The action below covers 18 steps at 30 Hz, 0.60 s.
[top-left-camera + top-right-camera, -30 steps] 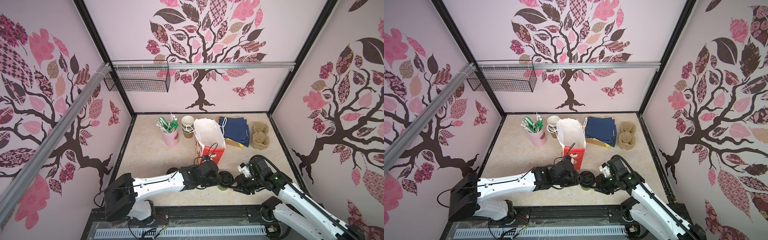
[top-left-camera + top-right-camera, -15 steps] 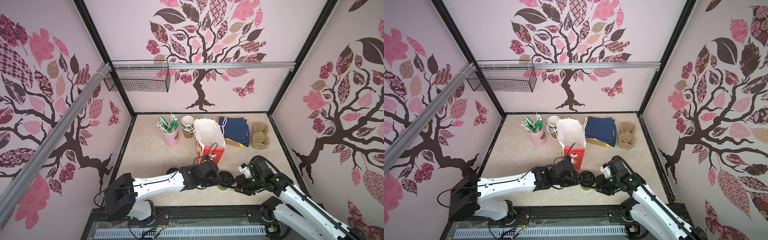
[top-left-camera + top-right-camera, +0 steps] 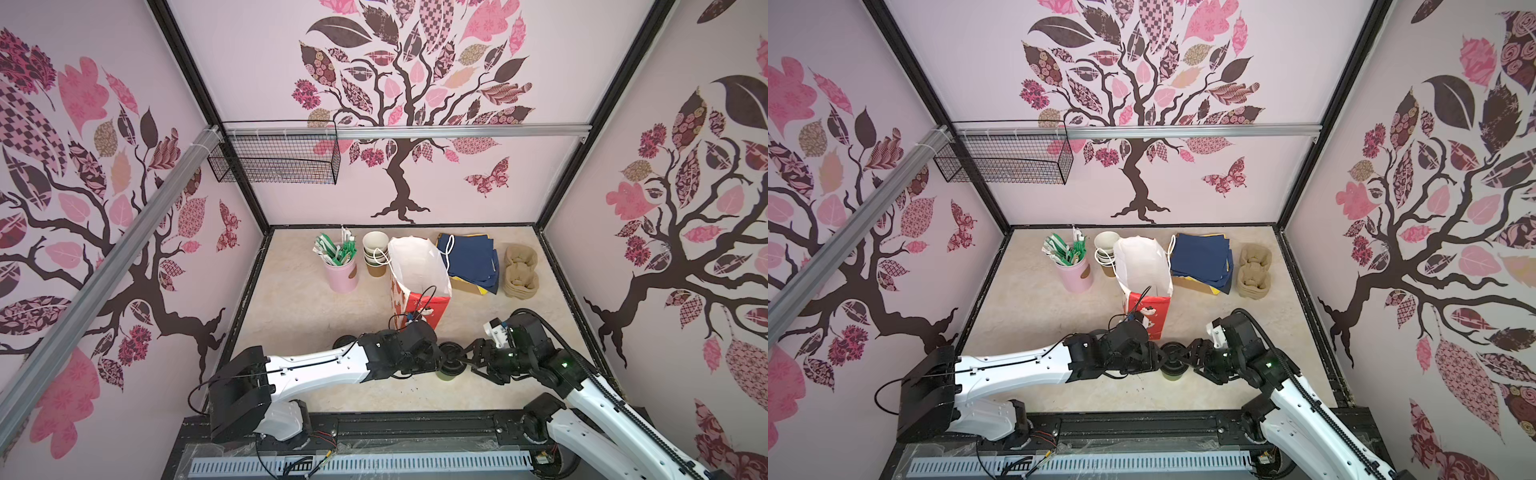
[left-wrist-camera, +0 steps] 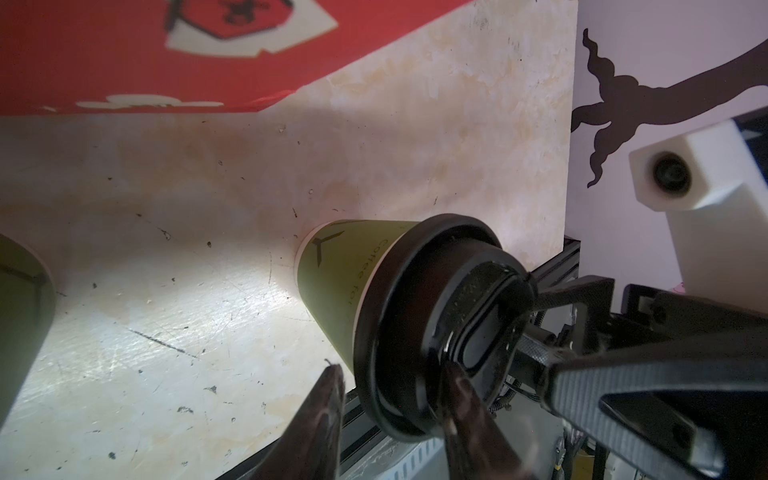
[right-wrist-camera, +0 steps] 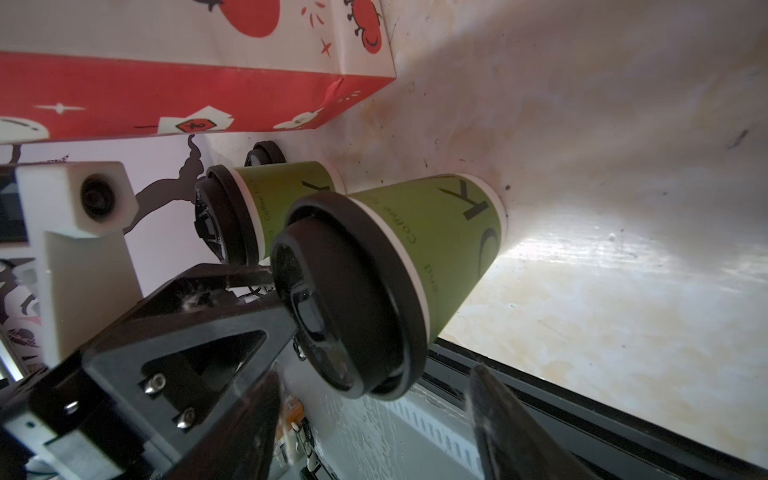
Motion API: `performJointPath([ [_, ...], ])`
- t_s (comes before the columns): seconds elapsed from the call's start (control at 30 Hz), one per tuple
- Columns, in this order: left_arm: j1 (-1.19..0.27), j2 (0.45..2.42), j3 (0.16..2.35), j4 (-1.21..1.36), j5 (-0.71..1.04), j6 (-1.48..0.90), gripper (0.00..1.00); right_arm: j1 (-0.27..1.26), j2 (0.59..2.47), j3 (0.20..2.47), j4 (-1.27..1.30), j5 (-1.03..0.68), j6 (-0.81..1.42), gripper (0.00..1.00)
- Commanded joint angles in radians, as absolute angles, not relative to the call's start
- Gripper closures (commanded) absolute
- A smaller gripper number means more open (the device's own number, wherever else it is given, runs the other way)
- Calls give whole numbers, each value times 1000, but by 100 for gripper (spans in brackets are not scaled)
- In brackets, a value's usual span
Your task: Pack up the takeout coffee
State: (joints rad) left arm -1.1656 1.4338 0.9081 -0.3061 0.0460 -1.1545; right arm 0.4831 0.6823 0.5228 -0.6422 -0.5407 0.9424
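Note:
One takeout coffee (image 3: 451, 372) (image 3: 1173, 369), a green paper cup with a black sip lid, stands upright near the table's front edge in both top views. My left gripper (image 4: 392, 370) is open; one finger (image 4: 465, 415) lies over the lid top, the other finger (image 4: 324, 415) hangs beside the cup wall with a gap. Opposite it, my right gripper (image 5: 374, 374) is open wide around the lid (image 5: 349, 307) without touching. A second lidded green cup (image 5: 282, 195) stands to the left, and its edge (image 4: 20, 299) shows in the left wrist view. In the top views the left arm hides it.
An open red and white paper bag (image 3: 419, 282) stands just behind the grippers. At the back are a pink cup of straws (image 3: 341, 270), stacked paper cups (image 3: 376, 257), navy bags (image 3: 471, 262) and brown carriers (image 3: 521, 270). A black lid stack (image 5: 266, 153) sits beyond the cups.
The jaws of both grippers have spread apart at the cup's lid, the right ones much wider. The cup and both arms stay about where they were.

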Motion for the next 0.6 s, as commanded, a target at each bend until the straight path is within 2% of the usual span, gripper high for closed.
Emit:
performJointPath([
  [0.0,-1168,1437,871,-420,50,-1125,57,485,701,537,-611,-511,960,24],
  [0.57,-1168,1363,856,-342,51,-1082,40,486,727,536,-613,-516,944,23],
])
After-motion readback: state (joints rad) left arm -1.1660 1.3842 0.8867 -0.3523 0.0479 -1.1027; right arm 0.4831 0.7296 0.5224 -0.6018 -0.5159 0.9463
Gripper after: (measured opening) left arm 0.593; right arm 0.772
